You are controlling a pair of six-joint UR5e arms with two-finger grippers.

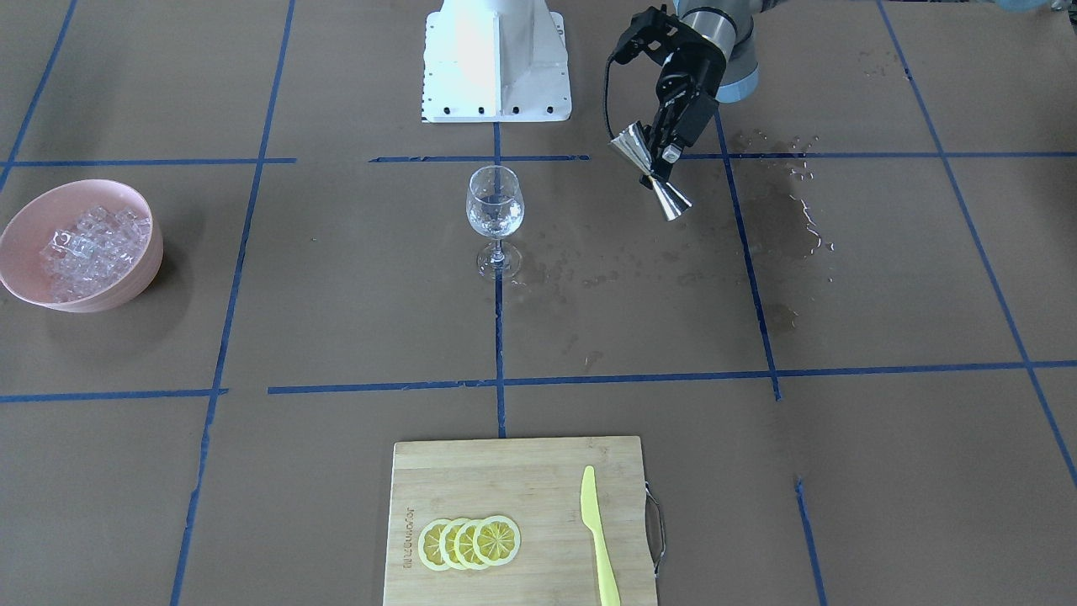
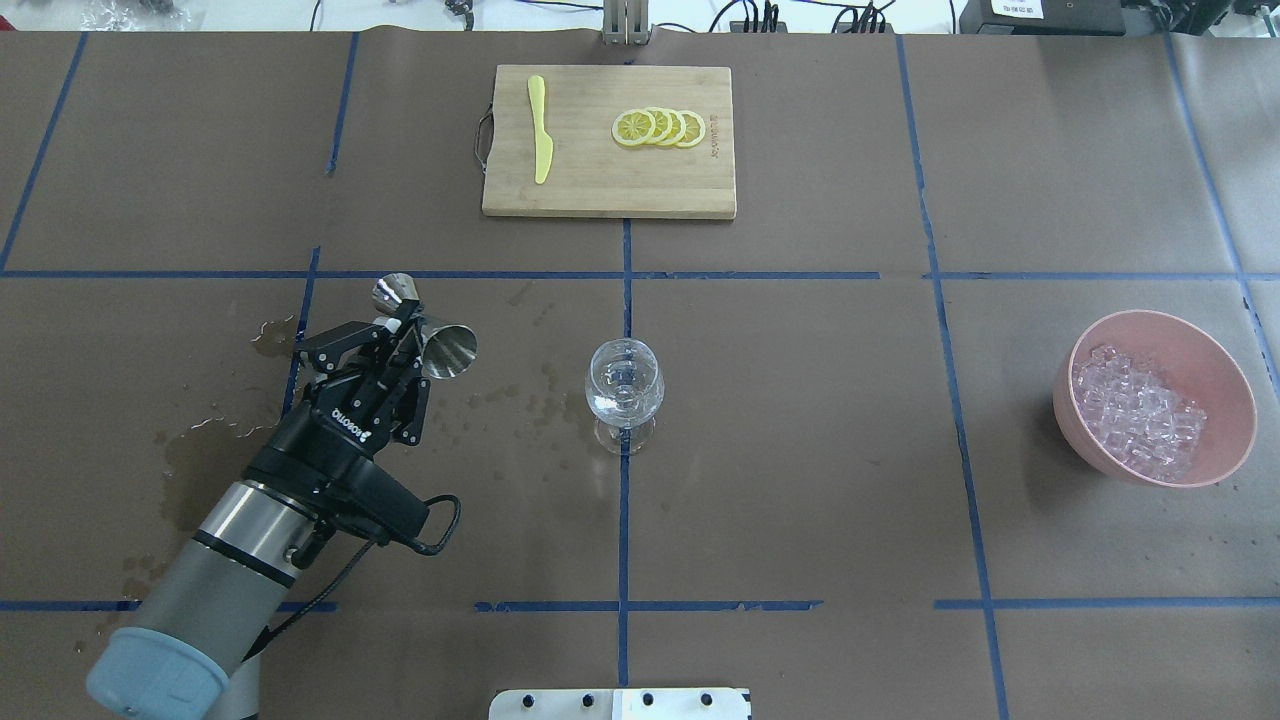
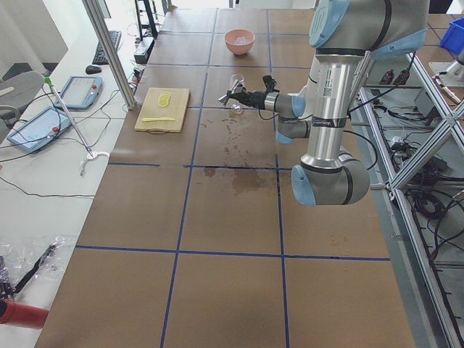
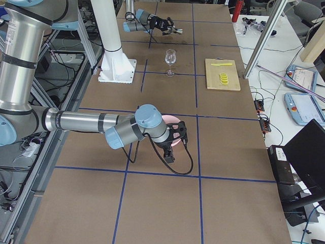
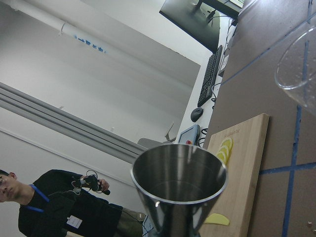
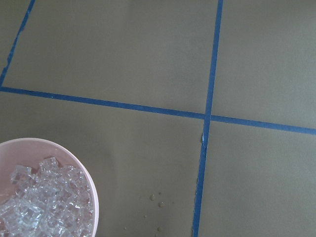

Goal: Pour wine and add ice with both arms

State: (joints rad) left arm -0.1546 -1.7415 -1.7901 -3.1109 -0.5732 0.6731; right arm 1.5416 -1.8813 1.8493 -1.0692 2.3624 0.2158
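My left gripper (image 2: pixel 410 328) is shut on the waist of a steel jigger (image 2: pixel 450 350), held tilted on its side above the table. It hangs left of the wine glass (image 2: pixel 625 385) in the overhead view, well apart from it. The jigger's cup (image 5: pixel 178 182) looks empty in the left wrist view. The glass stands upright at the table's middle with a little clear liquid low in its bowl; I cannot make out wine. The ice (image 2: pixel 1140 412) fills a pink bowl (image 2: pixel 1232 385) far right. My right gripper (image 4: pixel 179 133) hovers over that bowl; it is open.
A wooden cutting board (image 2: pixel 610 190) at the far side carries lemon slices (image 2: pixel 660 127) and a yellow knife (image 2: pixel 541 130). Wet patches (image 2: pixel 225 425) darken the paper under and beside the left arm. The white pedestal base (image 1: pixel 496 59) stands behind the glass. A person (image 5: pixel 44 207) shows beyond the table.
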